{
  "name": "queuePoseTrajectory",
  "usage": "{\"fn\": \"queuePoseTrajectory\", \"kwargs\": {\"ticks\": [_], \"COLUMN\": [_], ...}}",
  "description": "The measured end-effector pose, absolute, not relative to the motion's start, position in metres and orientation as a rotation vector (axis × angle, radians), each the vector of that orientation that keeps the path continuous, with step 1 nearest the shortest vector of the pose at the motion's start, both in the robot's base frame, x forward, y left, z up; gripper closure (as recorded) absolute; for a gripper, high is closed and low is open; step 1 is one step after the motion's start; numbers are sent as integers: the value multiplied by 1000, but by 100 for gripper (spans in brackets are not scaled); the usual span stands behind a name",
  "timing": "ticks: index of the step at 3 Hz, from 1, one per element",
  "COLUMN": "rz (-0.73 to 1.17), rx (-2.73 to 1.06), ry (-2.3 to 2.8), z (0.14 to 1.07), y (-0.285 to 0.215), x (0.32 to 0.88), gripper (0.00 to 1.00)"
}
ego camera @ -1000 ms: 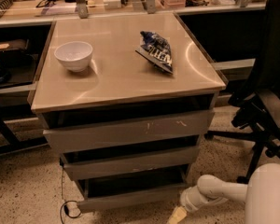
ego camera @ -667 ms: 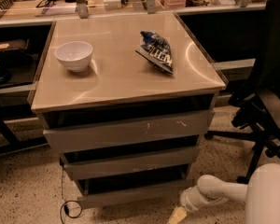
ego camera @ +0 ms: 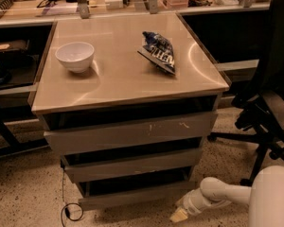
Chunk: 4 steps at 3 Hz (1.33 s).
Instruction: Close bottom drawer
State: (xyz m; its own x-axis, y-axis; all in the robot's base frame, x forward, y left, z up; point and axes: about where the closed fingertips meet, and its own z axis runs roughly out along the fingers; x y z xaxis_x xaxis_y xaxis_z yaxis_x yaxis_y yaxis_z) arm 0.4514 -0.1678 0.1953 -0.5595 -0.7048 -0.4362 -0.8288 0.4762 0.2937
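Note:
The bottom drawer (ego camera: 137, 196) is the lowest of three grey cabinet drawers, with a plain front, pulled out a little so a dark gap shows above it. The middle drawer (ego camera: 132, 165) and the scratched top drawer (ego camera: 130, 132) sit above it, each also slightly out. My gripper (ego camera: 179, 215) is low at the bottom right, at the end of my white arm (ego camera: 217, 197), just below the bottom drawer's right front corner, near the floor. I cannot tell if it touches the drawer.
On the cabinet top (ego camera: 118, 74) stand a white bowl (ego camera: 75, 56) and a blue chip bag (ego camera: 158, 51). A black office chair (ego camera: 270, 103) stands at the right. A black cable (ego camera: 68, 207) lies on the speckled floor at the left.
The view has not shifted; the arm and gripper stay low at the bottom right by the bottom drawer. The bottom drawer has moved in slightly.

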Motion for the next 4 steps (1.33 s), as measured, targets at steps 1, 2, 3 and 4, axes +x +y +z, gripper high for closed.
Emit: {"fn": "queuePoseTrajectory", "kwargs": {"ticks": [1, 2, 3, 4], "rz": [699, 669, 632, 620], "rx": [-1321, -1338, -1380, -1415], "ry": [2465, 2430, 2382, 2345], "z": [195, 190, 190, 187], "y": [-166, -159, -146, -133], "x": [453, 474, 500, 518], "gripper": [65, 89, 100, 100]}}
